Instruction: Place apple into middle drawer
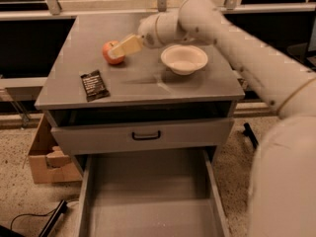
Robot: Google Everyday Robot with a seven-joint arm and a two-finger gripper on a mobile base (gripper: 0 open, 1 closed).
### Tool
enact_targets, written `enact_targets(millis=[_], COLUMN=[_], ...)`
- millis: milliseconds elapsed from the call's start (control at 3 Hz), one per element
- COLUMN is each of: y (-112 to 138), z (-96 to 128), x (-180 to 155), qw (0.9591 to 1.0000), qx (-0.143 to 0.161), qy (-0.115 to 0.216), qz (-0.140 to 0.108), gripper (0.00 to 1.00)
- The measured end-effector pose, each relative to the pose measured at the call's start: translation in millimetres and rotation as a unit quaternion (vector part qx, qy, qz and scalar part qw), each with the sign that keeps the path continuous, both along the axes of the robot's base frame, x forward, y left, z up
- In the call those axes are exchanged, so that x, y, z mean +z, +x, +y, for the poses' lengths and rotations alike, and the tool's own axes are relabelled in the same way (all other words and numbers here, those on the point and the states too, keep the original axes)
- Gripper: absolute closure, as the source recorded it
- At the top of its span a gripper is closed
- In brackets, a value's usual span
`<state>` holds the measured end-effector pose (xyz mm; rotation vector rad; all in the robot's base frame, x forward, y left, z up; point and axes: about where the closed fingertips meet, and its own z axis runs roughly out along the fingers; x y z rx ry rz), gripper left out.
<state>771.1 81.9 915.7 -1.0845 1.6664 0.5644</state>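
The apple (pixel 109 53), small, round and red-orange, sits on the grey cabinet top (pixel 143 78) at its back left. My gripper (pixel 120 49) reaches in from the right on the white arm, and its tip is at the apple's right side, partly covering it. The middle drawer (pixel 153 201) is pulled out below at the front of the cabinet. Its flat grey floor is bare.
A white bowl (pixel 183 59) stands on the top right of the apple. A black packet (pixel 94 85) lies at the front left. A grey drawer front with a black handle (pixel 145 135) sits above the open drawer. A cardboard box (pixel 47 157) stands on the floor at left.
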Motion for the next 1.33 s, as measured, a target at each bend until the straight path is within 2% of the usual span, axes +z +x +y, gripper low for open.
enact_targets(millis=[333,667,1000,1333], y=[9.9,30.2,43.3,46.3], z=[30.6,46.3,44.0,38.5], x=[-15.7,-35.5,-52.2,-58.9], qw=[0.9997,0.9998,0.9999,1.0000], qx=[0.017,0.019,0.009,-0.003], qy=[0.012,0.007,-0.002,-0.004], qz=[0.011,0.009,0.011,0.008], gripper=[0.00,0.00,0.00,0.19])
